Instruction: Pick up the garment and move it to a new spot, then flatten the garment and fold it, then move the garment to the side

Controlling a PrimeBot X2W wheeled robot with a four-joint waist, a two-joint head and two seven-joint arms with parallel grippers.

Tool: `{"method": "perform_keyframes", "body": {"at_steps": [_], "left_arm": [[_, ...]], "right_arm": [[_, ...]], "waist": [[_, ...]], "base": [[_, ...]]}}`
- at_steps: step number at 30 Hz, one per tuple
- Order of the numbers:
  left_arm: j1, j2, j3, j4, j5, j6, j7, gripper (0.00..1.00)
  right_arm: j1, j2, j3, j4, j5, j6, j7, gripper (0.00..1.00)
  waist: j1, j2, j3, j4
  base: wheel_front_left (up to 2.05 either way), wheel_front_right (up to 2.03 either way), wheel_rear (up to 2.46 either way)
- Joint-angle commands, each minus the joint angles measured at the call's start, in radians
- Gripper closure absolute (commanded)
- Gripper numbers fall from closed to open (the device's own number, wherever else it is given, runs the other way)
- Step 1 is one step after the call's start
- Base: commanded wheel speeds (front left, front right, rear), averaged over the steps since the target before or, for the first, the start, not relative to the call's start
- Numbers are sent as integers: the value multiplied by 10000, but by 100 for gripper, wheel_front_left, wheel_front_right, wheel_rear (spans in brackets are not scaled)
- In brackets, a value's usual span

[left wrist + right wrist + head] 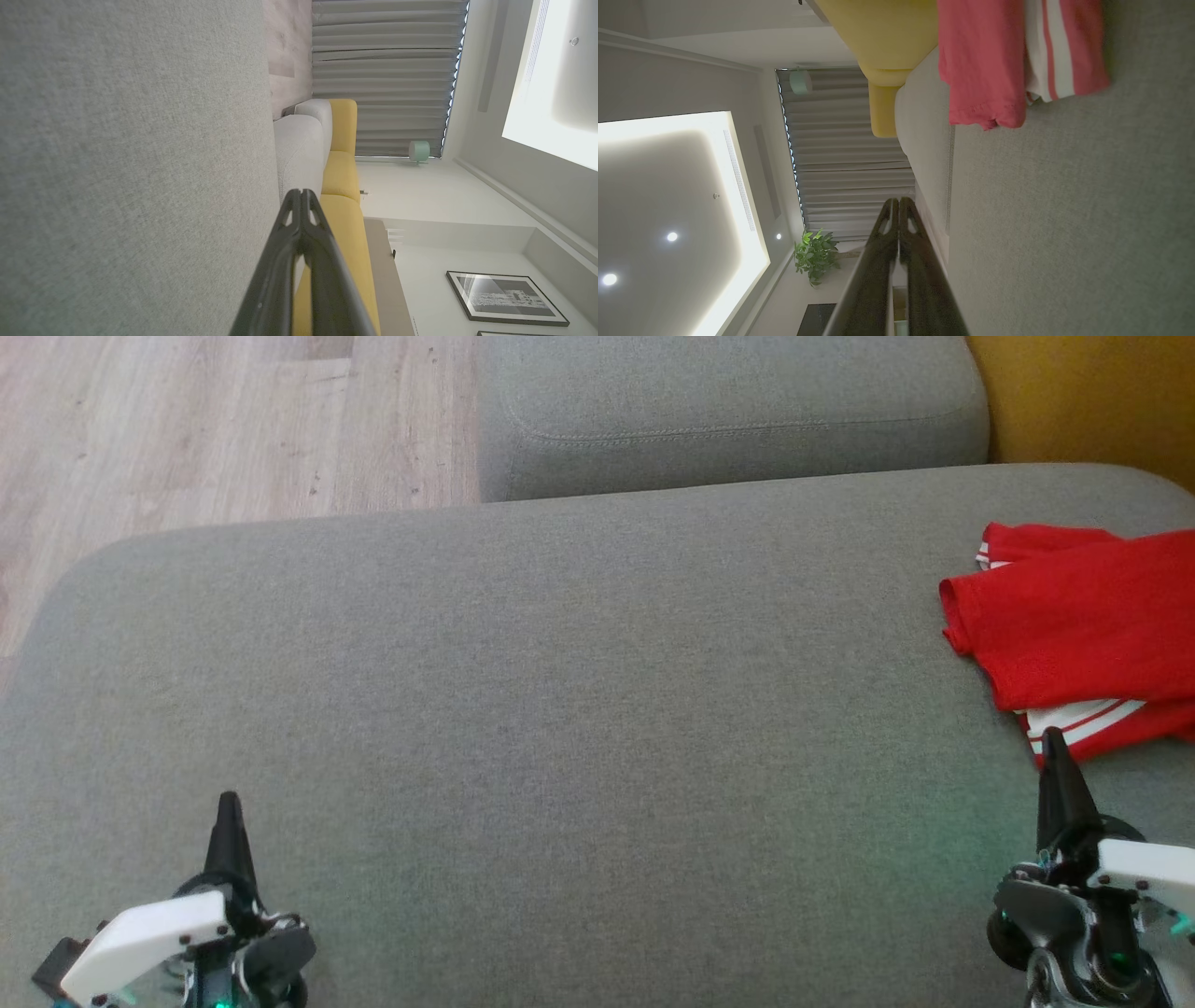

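The garment (pixel 1083 625), red with white stripes, is seen lying folded at the right end of a large grey cushion (pixel 560 709), and it is cut off by the right edge of the head view. A band of white stripes is shown along its near edge, and a second striped bit is seen at its far corner. Nothing is held on it.

The right gripper (pixel 1053 737) is placed just in front of the striped near edge, with its fingers pressed together into a single dark point and nothing between them. In the right wrist view the garment (pixel 985 60) is seen ahead of the closed tips, apart from them, with bare grey fabric beside it.

The left gripper (pixel 229 800) is found well apart, over the left near part of the same cushion, likewise drawn fully together and empty; in the left wrist view its tips (pixel 302 192) are shown meeting.

Beyond the large cushion a second grey cushion (pixel 728 420) is seen, with a wooden floor (pixel 187 429) to the left and yellow upholstery (pixel 1083 392) at the far right. A pleated curtain (pixel 383 70), a framed picture (pixel 507 298) and a potted plant (pixel 815 254) are seen in the wrist views.
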Motion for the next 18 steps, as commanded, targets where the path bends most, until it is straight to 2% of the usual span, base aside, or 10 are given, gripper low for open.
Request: {"method": "perform_keyframes", "body": {"at_steps": [1,18], "left_arm": [[-510,82,367,-278,78,-69,52,100],[-514,46,417,-275,120,-69,92,100]], "right_arm": [[-530,-76,172,-317,-70,-6,55,100],[-535,-41,123,-313,-111,-6,94,100]], "waist": [[0,0,0,0],[0,0,0,0]], "base": [[0,0,0],[0,0,0]]}}
